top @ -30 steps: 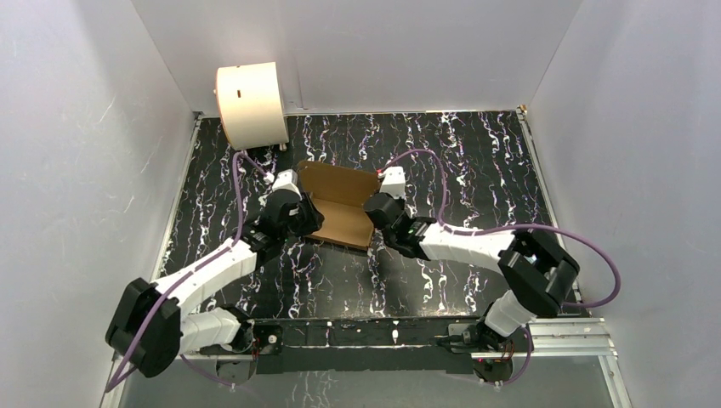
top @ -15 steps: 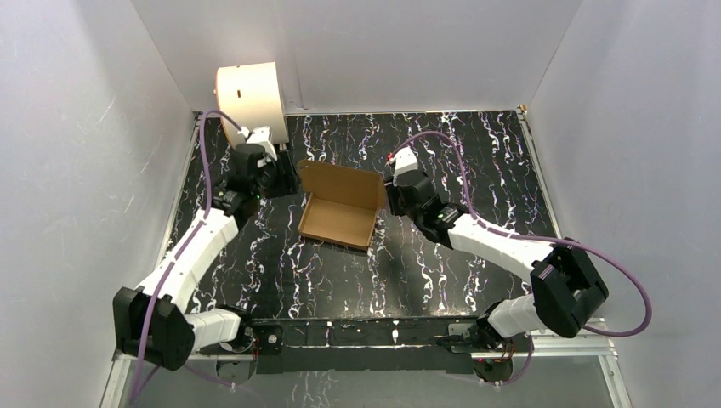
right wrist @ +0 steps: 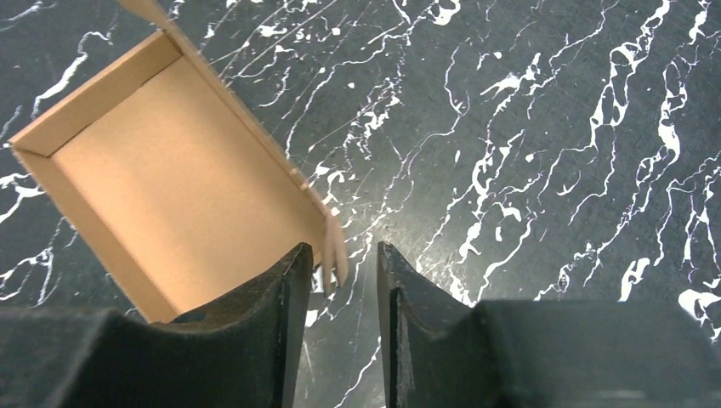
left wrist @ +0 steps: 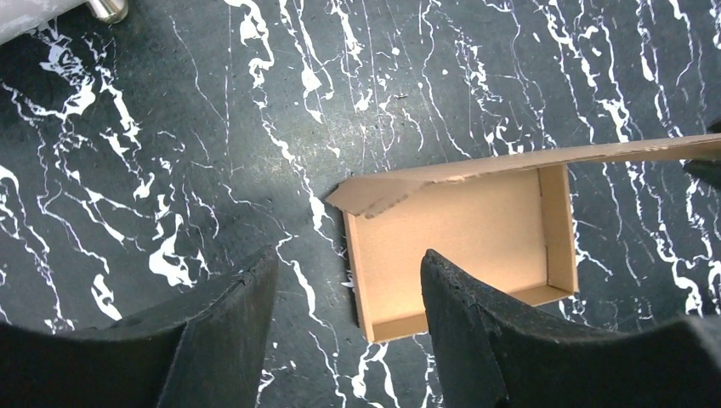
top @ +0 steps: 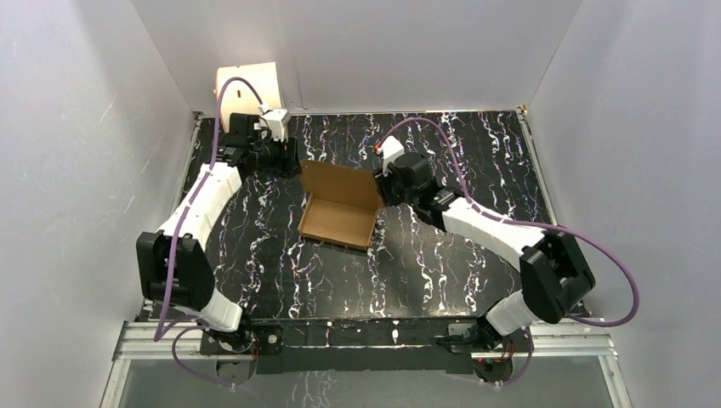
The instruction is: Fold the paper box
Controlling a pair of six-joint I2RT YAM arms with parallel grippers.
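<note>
your brown corrugated cardboard mailer box (top: 338, 219) sits in the middle of the frame on the black white-veined marbled surface (top: 476, 153). its shallow tray is already formed, with low walls standing on the near and side edges. the broad cardboard lid flap (top: 342, 182) rises tilted off the far edge and is not down over the tray yet. so you're at the closing step, by my read: tray done, lid to come.

your left gripper (top: 285, 161) hangs at the upper left, near the cream-white cylindrical drum (top: 246, 83), clear of the cardboard. its jaws stand wide apart with nothing between them. from its wrist view you look down on the box's left end and the lid's edge running off to the right.

your right gripper (top: 380, 189) hovers at the box's upper right corner, jaws parted and holding nothing. in its wrist view a small cardboard corner tab (right wrist: 333, 252) shows in the gap between the fingers. whether it touches either finger, i can't tell.

the next move probably wants the lid pushed forward and down over the tray, with its side tabs steered inside the walls. thin card like this will likely spring back, so one gripper should brace the tray while the other presses. watch that corner tab: if it stays outside, the lid may not seat.
</note>
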